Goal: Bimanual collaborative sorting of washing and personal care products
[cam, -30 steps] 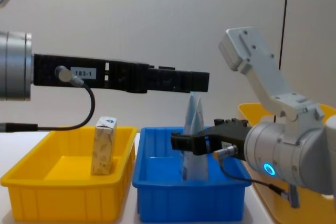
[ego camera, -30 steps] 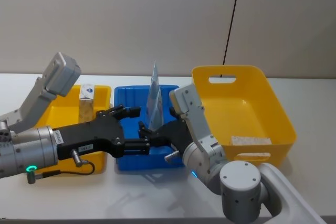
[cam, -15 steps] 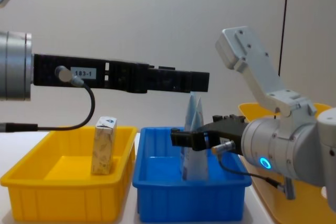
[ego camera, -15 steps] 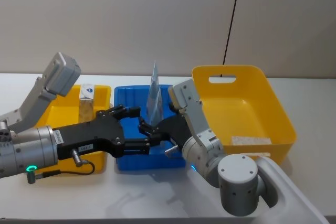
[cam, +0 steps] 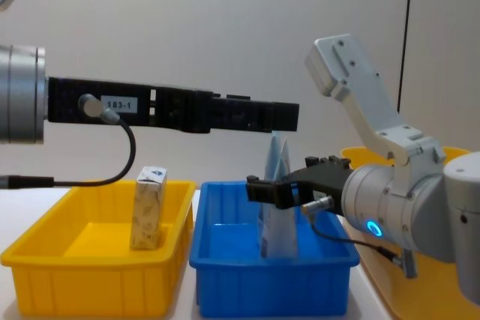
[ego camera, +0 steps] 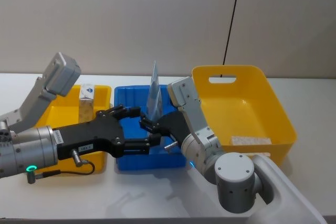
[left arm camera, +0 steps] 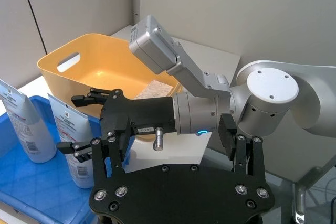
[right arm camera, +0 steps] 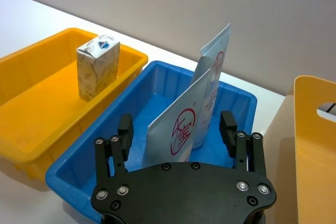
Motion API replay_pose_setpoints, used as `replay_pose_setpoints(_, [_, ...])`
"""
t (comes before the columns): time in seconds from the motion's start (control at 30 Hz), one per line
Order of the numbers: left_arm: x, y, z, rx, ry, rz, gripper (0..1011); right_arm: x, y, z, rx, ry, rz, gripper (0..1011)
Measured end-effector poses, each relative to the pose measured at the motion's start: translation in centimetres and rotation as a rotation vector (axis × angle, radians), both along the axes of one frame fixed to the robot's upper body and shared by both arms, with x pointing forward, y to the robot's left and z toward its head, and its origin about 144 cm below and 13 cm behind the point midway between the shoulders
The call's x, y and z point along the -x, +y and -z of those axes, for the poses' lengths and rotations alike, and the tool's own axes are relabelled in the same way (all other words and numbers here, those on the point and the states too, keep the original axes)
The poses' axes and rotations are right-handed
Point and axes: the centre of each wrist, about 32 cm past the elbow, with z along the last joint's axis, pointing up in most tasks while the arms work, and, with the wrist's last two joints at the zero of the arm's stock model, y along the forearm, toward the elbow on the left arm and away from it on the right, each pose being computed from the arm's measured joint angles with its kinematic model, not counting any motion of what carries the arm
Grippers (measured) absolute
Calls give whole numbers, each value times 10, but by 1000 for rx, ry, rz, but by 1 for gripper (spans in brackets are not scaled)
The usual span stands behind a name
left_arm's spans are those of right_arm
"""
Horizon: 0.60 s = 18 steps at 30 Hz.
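Head view shows the left gripper high above the blue bin (ego camera: pixel 128 161) and the right one lower, at the tubes. The left gripper (ego camera: pixel 137 129) reaches in from the left, flat and level. Its jaws are spread wide and hold nothing. It looks like it is waiting for its turn.

The right gripper (right arm camera: pixel 178 129) points into the same bin. Its jaws are open wide too, one on each side of the nearer tube (right arm camera: pixel 181 121). They do not touch it yet. I think it is lining up to pinch that tube.

Two pale-blue tubes stand in the blue bin, narrow end down and wide, flat end up. The farther tube (right arm camera: pixel 214 80) stands just behind the near one, close to the bin's far edge. Standing up like this, they are easy to grab from the sides.

A small carton (ego camera: pixel 87 102) stands in the left yellow bin (ego camera: pixel 58 115), near its far right corner.

A whitish flat pack (ego camera: pixel 251 140) lies at the near edge of the big yellow basket (ego camera: pixel 273 103) on the right.
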Motion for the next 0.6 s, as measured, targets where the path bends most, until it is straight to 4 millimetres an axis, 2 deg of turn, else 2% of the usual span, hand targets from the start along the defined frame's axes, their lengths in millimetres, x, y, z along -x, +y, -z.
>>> replay_pose_setpoints(0.17, [0, 0, 0, 0, 0, 0, 1001, -1, 0, 0, 2, -5, 3, 895])
replay_pose_setpoints(0.3, [0, 0, 0, 0, 0, 0, 1001, -1, 1, 0, 3, -9, 5, 750])
replay_pose_setpoints(0.4, [0, 0, 0, 0, 0, 0, 1001, -1, 1, 1, 4, -10, 6, 695])
replay_pose_setpoints(0.43, [0, 0, 0, 0, 0, 0, 1001, -1, 1, 1, 5, -11, 6, 638])
replay_pose_setpoints(0.5, [0, 0, 0, 0, 0, 0, 1001, -2, 1, 1, 5, -11, 6, 590])
replay_pose_setpoints(0.53, [0, 0, 0, 0, 0, 0, 1001, -2, 1, 1, 5, -12, 7, 528])
replay_pose_setpoints(0.6, [0, 0, 0, 0, 0, 0, 1001, -2, 1, 1, 5, -13, 7, 492])
